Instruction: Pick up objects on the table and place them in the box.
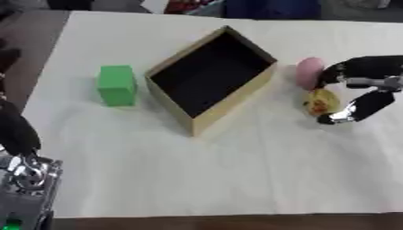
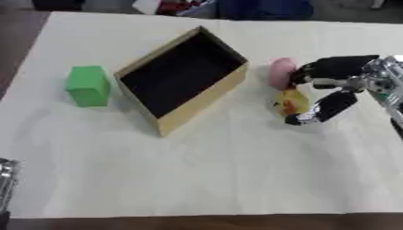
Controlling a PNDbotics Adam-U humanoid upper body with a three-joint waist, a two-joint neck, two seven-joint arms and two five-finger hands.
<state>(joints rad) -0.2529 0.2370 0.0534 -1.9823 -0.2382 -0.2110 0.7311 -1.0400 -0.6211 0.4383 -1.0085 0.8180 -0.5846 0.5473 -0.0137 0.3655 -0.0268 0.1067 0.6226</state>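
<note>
Where the view begins at its lower left corner, my left hand (image 1: 17, 130) shows only as a dark shape above silver parts; I cannot tell how its fingers stand. On the white tabletop (image 1: 197, 179) a green block (image 1: 117, 85) stands upright, just beside but apart from the box (image 1: 211, 76). That box is open-topped, tan outside and dark inside, set cornerwise. To its right lies a pink rounded object (image 2: 281, 72), near the box wall. Just below it sits a small yellow object (image 2: 292, 103) with a red mark. My right hand (image 2: 340, 74) enters from the right edge, fingers and thumb curved around the yellow object; contact is unclear.
</note>
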